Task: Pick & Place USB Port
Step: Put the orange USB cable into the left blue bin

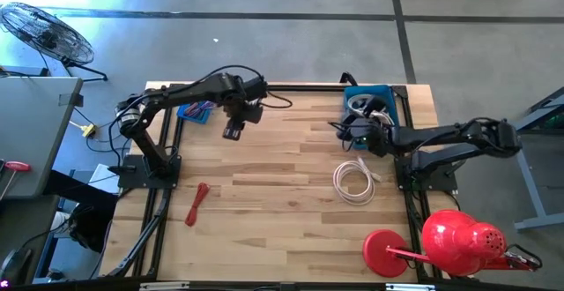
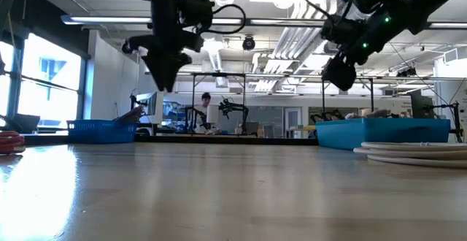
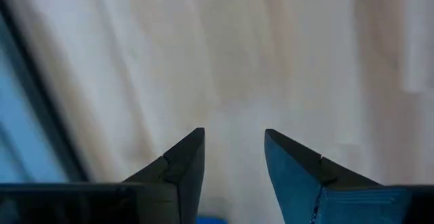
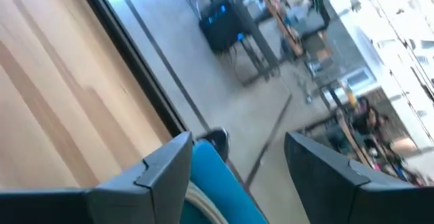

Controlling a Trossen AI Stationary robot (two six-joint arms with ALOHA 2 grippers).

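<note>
**Both grippers hanging empty above the wooden table**

The wooden table (image 1: 291, 203) is filling the middle of the high view, with a dark frame running along its edges. At about five o'clock on it, a red desk lamp (image 1: 458, 238) is lying with its round base (image 1: 385, 253) beside it. At one o'clock a blue bin (image 1: 370, 99) holding cables is sitting at the table's edge — the right gripper (image 1: 345, 132) is hovering just beside it, fingers spread apart with nothing between them, as its wrist view shows. A second blue bin (image 1: 196, 110) is resting at eleven o'clock. The left gripper (image 1: 232, 132) is hanging above the bare boards just right of that bin, its fingers (image 3: 186, 163) parted and holding nothing. A coiled white cable (image 1: 354, 182) is lying at three o'clock, flat on the boards. A small red cable (image 1: 197, 202) is lying at eight o'clock — well apart from both grippers. Which item is the USB port, I cannot tell.
</note>
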